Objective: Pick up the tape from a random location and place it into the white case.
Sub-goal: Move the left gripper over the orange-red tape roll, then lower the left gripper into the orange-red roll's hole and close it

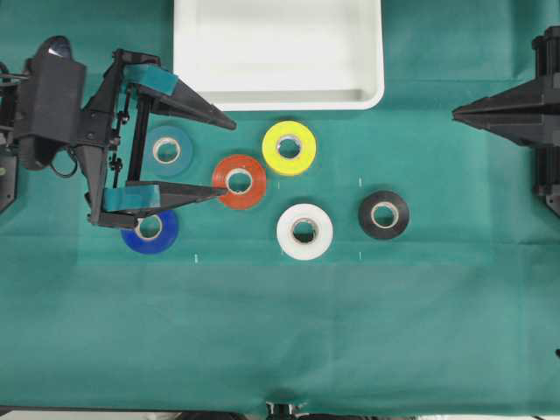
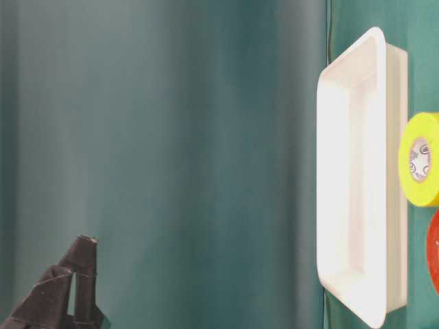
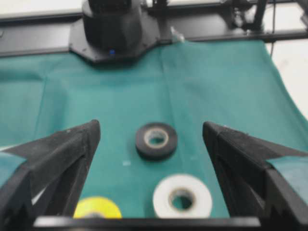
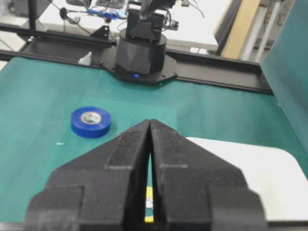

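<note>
1. My left gripper (image 1: 225, 157) stands with its jaws spread wide and holds nothing. In the overhead view it reaches in from the left edge; its lower fingertip lies over the left rim of the orange-red roll of tape (image 1: 240, 181), which sits flat left of centre.
2. My right gripper (image 1: 457, 112) waits at the right edge; in its wrist view the jaws are pressed together and hold nothing.
3. The large shallow white plastic case (image 1: 367, 94) lies at top centre, empty, just above the rolls.
4. Risk: the jaws do not straddle the tape. Descending here, I judge the lower finger would land on the ring and shove it or tip it.
5. Risk: the teal-green roll (image 1: 167, 150) lies between my spread jaws, and the blue roll (image 1: 150, 232) lies partly under the lower one; closing early could catch either.
6. Risk: the yellow roll (image 1: 289, 147) lies near the tape, upper right; a forward push could knock it.
7. The white roll (image 1: 304, 231) and black roll (image 1: 383, 214) lie lower right, apart from my path.
</note>
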Robot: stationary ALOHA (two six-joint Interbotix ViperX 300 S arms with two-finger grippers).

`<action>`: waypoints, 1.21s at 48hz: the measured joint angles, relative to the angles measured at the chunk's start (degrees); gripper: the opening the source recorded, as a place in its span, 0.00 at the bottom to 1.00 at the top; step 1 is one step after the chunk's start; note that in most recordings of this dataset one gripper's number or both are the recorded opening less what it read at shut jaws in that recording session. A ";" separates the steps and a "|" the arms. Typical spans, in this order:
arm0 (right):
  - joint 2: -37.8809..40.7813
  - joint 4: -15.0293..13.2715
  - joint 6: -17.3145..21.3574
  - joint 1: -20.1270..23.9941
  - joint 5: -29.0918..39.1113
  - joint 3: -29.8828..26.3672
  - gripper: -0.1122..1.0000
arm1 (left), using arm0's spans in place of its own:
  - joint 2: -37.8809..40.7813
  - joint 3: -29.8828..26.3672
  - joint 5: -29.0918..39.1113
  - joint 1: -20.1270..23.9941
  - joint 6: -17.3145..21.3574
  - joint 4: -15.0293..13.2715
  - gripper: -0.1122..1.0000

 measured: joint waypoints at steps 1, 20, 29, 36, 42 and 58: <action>0.00 -0.09 0.09 0.00 0.00 0.00 0.10 | 0.00 -0.35 1.23 0.00 -0.26 0.09 0.98; 0.00 0.00 0.09 0.00 0.35 0.00 0.10 | 4.48 -9.84 28.04 0.26 -3.96 -0.09 0.98; 0.26 0.00 0.18 0.00 0.44 0.00 0.10 | 8.09 -14.33 38.67 0.44 -4.04 -0.09 0.98; 0.53 0.00 0.18 0.00 0.44 0.00 0.10 | 9.93 -17.23 44.03 0.44 -4.04 -0.09 0.98; 0.62 -0.09 0.18 0.00 0.44 0.00 0.10 | 10.63 -19.34 46.93 0.44 -4.04 0.00 0.98; 0.62 0.00 0.18 0.00 0.44 -0.09 0.10 | 11.95 -22.50 50.98 0.53 -4.04 0.09 0.98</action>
